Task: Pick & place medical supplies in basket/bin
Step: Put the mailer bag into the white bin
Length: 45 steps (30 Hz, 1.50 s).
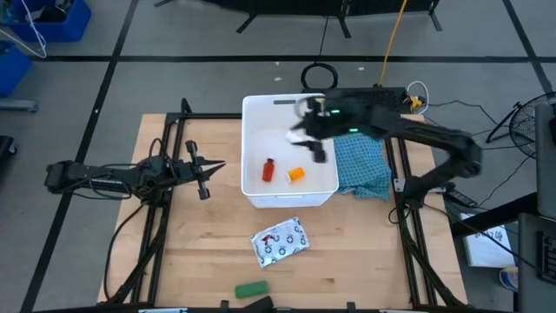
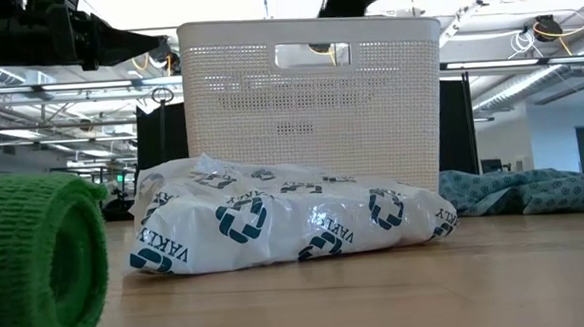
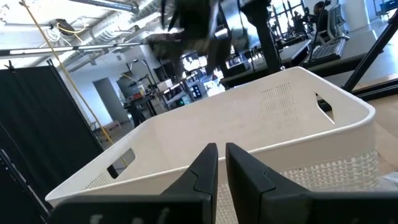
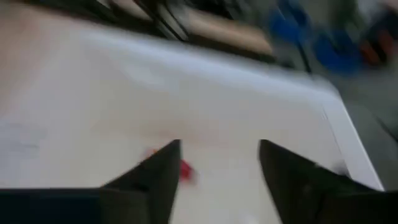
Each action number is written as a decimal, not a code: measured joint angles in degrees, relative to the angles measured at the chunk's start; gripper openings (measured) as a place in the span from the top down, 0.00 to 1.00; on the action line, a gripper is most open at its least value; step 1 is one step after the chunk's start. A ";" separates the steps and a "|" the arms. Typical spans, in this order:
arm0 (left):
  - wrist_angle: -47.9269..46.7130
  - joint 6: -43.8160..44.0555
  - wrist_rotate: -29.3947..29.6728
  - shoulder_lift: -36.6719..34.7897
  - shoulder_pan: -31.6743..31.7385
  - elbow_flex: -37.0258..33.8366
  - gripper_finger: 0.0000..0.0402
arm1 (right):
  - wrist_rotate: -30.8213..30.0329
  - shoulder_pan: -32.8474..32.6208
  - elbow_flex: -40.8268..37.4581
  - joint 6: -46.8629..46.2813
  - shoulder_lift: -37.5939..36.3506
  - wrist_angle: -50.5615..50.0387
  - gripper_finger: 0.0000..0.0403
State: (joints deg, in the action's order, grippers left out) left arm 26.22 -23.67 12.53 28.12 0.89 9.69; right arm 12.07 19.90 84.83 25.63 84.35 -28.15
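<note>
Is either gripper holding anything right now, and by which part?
Nothing held. Right gripper is open and empty over the tub; left gripper is shut on nothing.

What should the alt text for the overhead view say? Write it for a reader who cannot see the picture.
A white bin sits on a wooden table, holding a red bottle and an orange bottle, with the right gripper open above it. A printed white pouch and a green block lie outside; the left gripper waits shut.
</note>
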 joint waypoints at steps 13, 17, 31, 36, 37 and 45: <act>-2.19 4.81 0.00 0.00 0.00 0.00 0.91 | 19.47 -0.16 -27.91 -12.16 -36.05 10.37 0.96; -2.19 8.29 0.00 0.00 0.00 0.00 0.91 | 19.44 -2.38 -43.12 -24.20 -46.12 27.93 0.99; -2.18 11.85 0.00 0.00 -0.02 0.00 0.91 | 6.85 -12.02 -66.92 -26.68 -64.32 37.44 1.00; -2.19 11.40 0.03 0.00 -0.01 0.00 0.91 | 4.44 -12.04 -69.11 -24.93 -66.50 36.00 1.00; -2.16 11.35 0.10 0.00 0.00 0.00 0.91 | 3.54 -12.04 -69.51 -24.45 -66.51 35.86 1.00; -2.16 11.33 0.64 0.00 -0.02 0.00 0.91 | -3.25 -12.02 -73.19 -22.88 -66.49 36.90 1.00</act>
State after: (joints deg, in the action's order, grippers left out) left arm 24.05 -12.34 13.18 28.12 0.86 9.69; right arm 8.82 7.88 11.64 2.75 17.86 8.75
